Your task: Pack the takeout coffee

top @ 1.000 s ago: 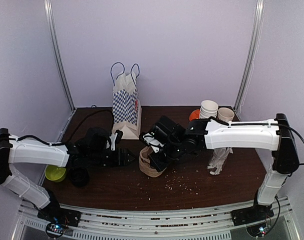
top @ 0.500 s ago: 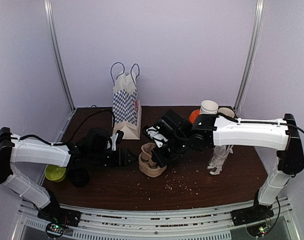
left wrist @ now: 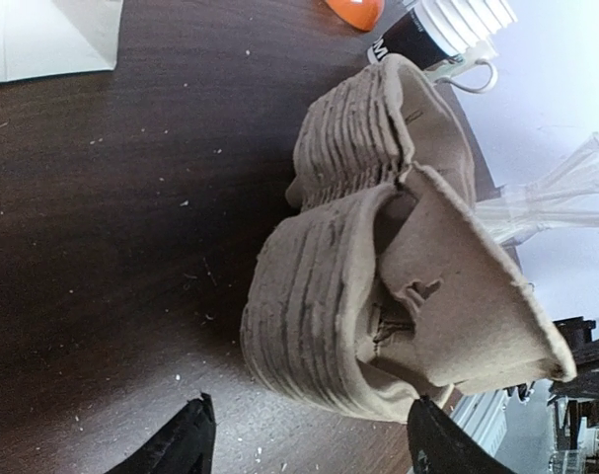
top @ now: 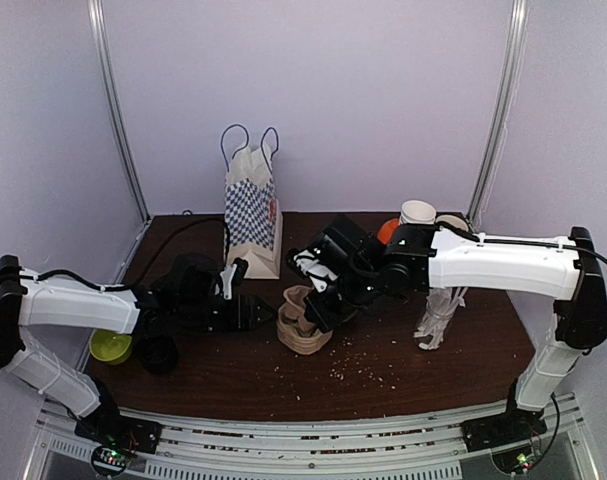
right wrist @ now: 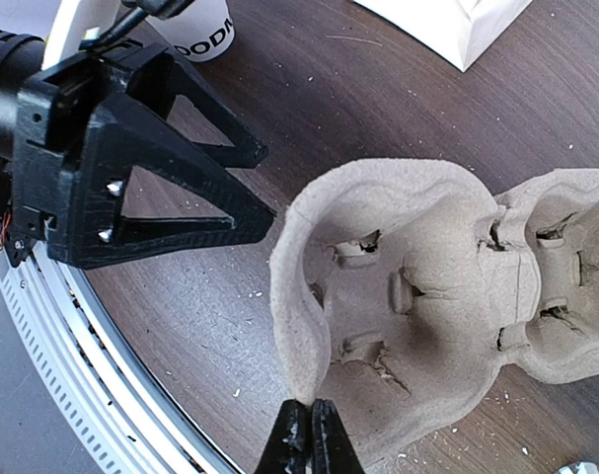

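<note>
Brown moulded-pulp 2-hole carrier tray (top: 303, 322), tipped up on dark tabletop (top: 403, 385), rim pinched by right gripper (right wrist: 309, 427)

The right tool (right wrist: 309, 413) has its two fingers pressed together on the near rim of the brown pulp carrier tray (right wrist: 427, 296), whose two moulded cup holes face the camera above the dark, crumb-speckled worktop (right wrist: 378, 109). From the left, the left tool (right wrist: 269, 183) points at the tray with its black triangular fingers spread, the lower tip just beside the rim. Behind it stands a white paper cup (right wrist: 205, 30) with dark lettering, and a white folded-paper corner (right wrist: 457, 20) shows at the top edge.
</note>
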